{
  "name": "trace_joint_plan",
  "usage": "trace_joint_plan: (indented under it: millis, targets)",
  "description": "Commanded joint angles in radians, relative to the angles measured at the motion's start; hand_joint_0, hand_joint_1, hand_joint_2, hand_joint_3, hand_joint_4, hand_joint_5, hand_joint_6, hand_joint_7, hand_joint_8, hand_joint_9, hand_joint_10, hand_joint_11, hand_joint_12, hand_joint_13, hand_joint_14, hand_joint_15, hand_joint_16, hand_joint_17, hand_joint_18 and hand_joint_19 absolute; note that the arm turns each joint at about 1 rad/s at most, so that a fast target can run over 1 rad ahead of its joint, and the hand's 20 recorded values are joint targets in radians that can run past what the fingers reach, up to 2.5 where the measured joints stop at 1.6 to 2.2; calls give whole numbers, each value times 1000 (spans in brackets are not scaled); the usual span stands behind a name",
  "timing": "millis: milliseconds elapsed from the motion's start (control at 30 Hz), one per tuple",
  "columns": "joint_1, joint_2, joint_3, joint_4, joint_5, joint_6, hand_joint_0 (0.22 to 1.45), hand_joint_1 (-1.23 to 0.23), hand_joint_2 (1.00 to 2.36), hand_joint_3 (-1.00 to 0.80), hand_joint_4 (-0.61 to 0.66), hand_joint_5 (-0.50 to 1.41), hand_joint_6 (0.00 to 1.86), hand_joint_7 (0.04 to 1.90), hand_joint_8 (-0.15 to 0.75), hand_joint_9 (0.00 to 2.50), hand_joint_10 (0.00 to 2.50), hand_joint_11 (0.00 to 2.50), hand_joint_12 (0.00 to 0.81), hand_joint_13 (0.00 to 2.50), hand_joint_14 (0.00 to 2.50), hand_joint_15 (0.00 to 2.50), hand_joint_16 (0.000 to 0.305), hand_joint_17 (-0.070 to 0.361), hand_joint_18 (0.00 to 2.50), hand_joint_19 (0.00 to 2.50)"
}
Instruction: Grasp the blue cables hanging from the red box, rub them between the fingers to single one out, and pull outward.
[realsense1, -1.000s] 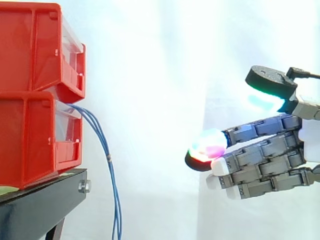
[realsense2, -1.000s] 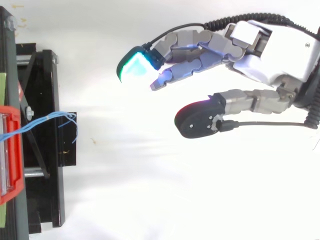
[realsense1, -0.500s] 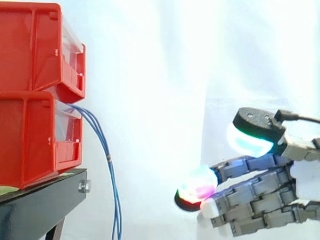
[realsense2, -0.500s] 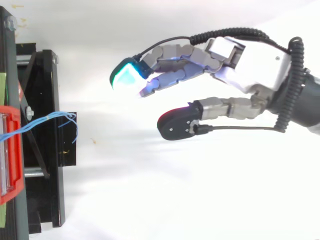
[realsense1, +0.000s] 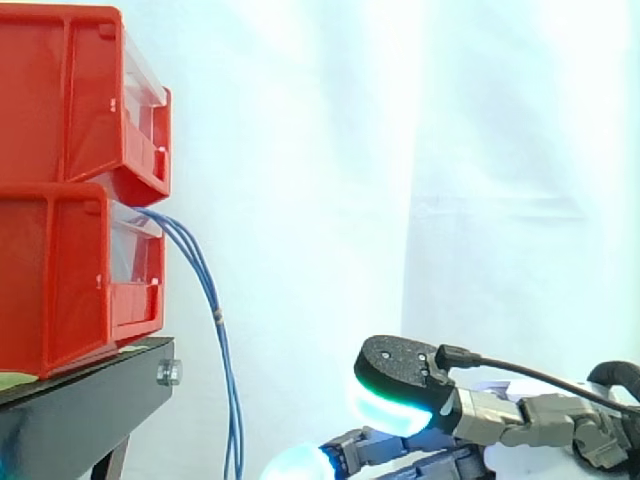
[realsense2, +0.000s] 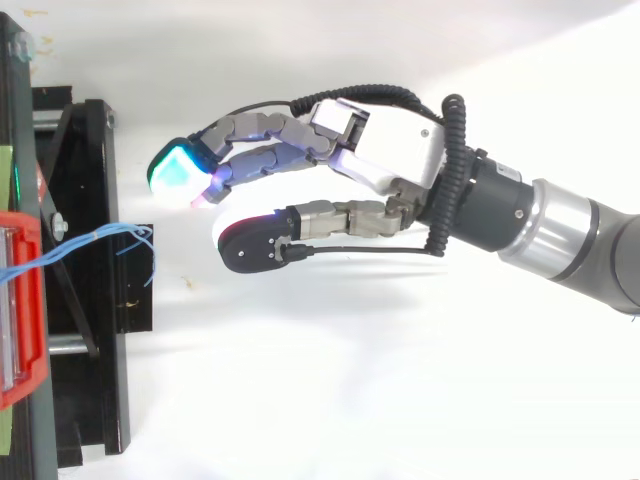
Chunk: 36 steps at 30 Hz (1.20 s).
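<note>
The blue cables (realsense1: 215, 300) come out of the front of the lower red box (realsense1: 60, 280), at its top edge just under the upper red box (realsense1: 70, 90). They hang in a loose bundle down past the lower box's front and past the edge of the black stand (realsense1: 80, 400) that the box sits on. Nothing holds them.

The hand (realsense2: 385, 160) is out in front of the lower box, on the side where the cables hang. In the side view it sits lower than the box's floor, level with the cables' lower stretch. Its fingers reach straight toward the box, with the thumb (realsense1: 400, 362) spread apart from them, so it is open and empty.

From above, the glowing fingertips (realsense2: 178, 175) stand near the cables but clear of them, with a gap between. The white curtain (realsense1: 350, 150) hangs behind the box.
</note>
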<state>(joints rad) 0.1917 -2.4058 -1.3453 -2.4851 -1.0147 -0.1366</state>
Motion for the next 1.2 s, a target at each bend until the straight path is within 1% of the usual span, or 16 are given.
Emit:
trace_joint_plan:
  millis: [0,167,300,333,400,433,500,533,567,600,667,733,833,900,1033,1167]
  targets:
    - [-3,-10,14,-17,-8,8,487,-633,1000,-497,178,-180,502,739,267,573,17,525,391,578,16,377,58,131,407,360]
    - [-9,-10,14,-15,-11,9,488,-633,1000,-497,190,-180,502,743,268,533,14,400,390,572,14,367,58,131,404,360]
    - [-20,-10,46,-24,-19,3,493,-636,1000,-494,201,-178,502,740,266,575,12,373,395,551,14,341,58,130,390,331]
    - [-28,-10,61,-26,-34,-12,493,-636,1001,-492,201,-177,502,739,266,578,12,374,394,551,13,341,58,130,384,325]
    - [-31,-16,61,-20,-47,-26,495,-636,1000,-493,203,-175,502,739,266,593,11,363,393,549,13,331,57,127,363,320]
    - [-32,-38,71,2,-61,-37,496,-636,1001,-491,205,-175,502,742,266,597,12,372,392,547,14,327,56,127,362,317]
    - [-35,-58,97,45,-81,-41,497,-635,1001,-489,207,-172,502,740,268,613,12,372,391,546,13,327,56,127,359,322]
    - [-37,-84,115,80,-97,-41,498,-635,1000,-488,208,-172,502,739,266,613,12,373,391,546,12,325,56,127,359,322]
    - [-37,-91,126,91,-105,-40,498,-634,1000,-487,208,-172,502,740,268,616,12,373,391,547,12,328,56,126,359,322]
    - [-37,-93,138,112,-123,-44,499,-633,1000,-488,210,-172,502,742,267,617,12,366,391,548,13,330,56,126,358,314]
    - [-31,-93,140,117,-139,-60,501,-632,1001,-487,207,-171,502,741,266,620,12,365,391,549,13,327,56,126,358,322]
    - [-31,-93,140,127,-148,-75,502,-632,1000,-486,209,-171,502,741,269,627,12,370,389,551,14,330,56,125,360,318]
    - [-32,-104,141,160,-154,-74,504,-630,1001,-486,215,-169,502,741,269,640,12,366,388,557,13,330,56,125,368,329]
    - [-32,-104,141,161,-162,-74,505,-630,1001,-488,225,-166,502,742,271,650,12,358,388,564,13,331,56,125,370,337]
    - [-31,-104,141,157,-194,-75,509,-626,1001,-484,238,-155,502,756,274,695,13,380,389,590,13,340,55,125,387,338]
    - [-26,-104,141,155,-199,-74,522,-621,1001,-477,253,-137,502,796,274,776,13,402,385,627,13,351,55,123,417,352]
